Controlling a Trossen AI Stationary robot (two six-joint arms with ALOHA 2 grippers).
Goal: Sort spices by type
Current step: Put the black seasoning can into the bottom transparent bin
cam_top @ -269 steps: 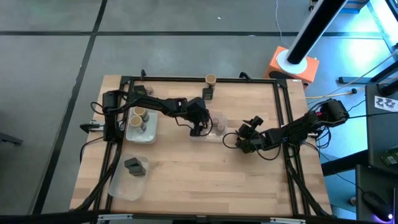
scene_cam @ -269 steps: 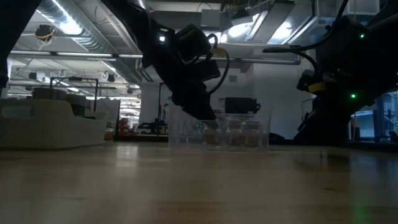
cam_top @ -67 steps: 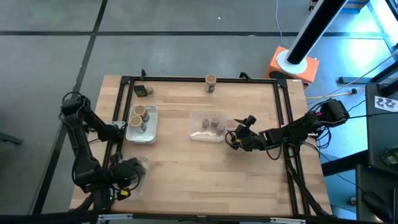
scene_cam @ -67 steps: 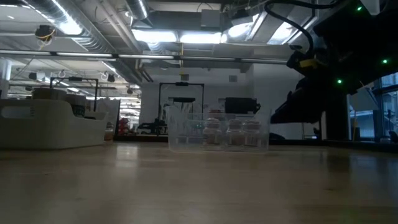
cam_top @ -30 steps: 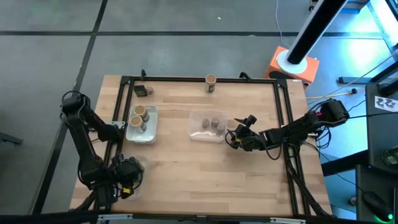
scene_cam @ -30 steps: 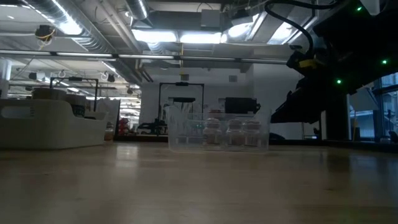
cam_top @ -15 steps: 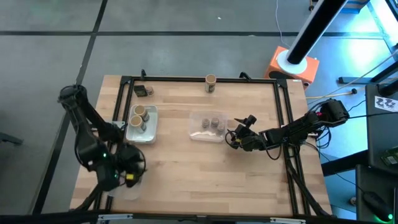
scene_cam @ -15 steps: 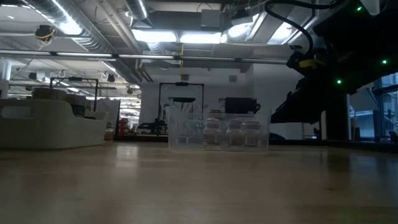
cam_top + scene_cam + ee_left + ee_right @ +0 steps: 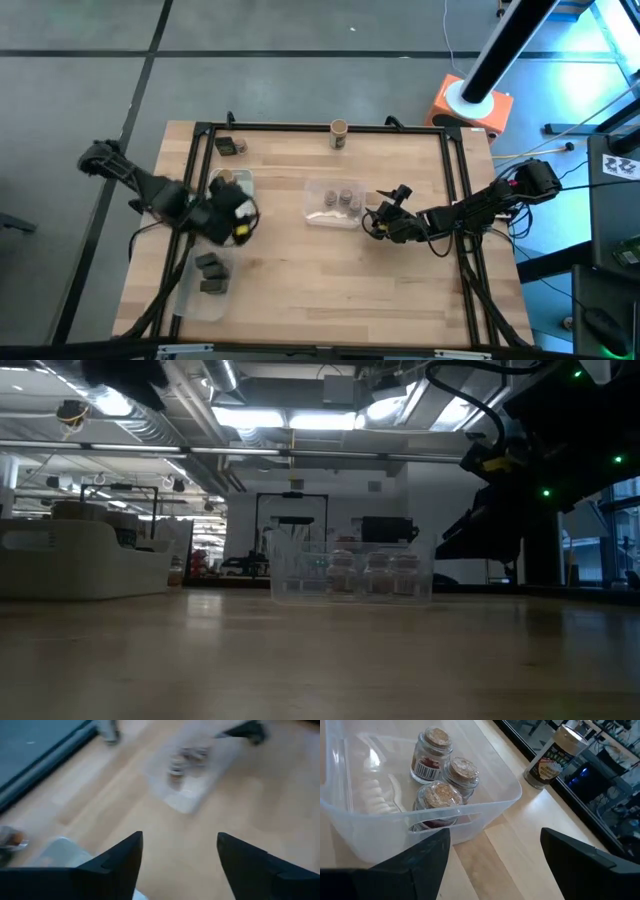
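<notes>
Grey packets (image 9: 209, 273) now lie three together in the near tray (image 9: 190, 300); the left gripper (image 9: 238, 215), jaws parted and empty, has swung up toward the far packet (image 9: 230, 146); the right gripper (image 9: 375, 222) waits open beside the jars (image 9: 443, 775).

You're looking at a pale wood table (image 9: 330, 270) set on a grey floor (image 9: 300, 85) crossed by dark seams. Behind it the room runs deep, with bright ceiling lights (image 9: 290, 420), silver ducts (image 9: 150, 425) and a white cabinet (image 9: 80, 560) on one side.
</notes>
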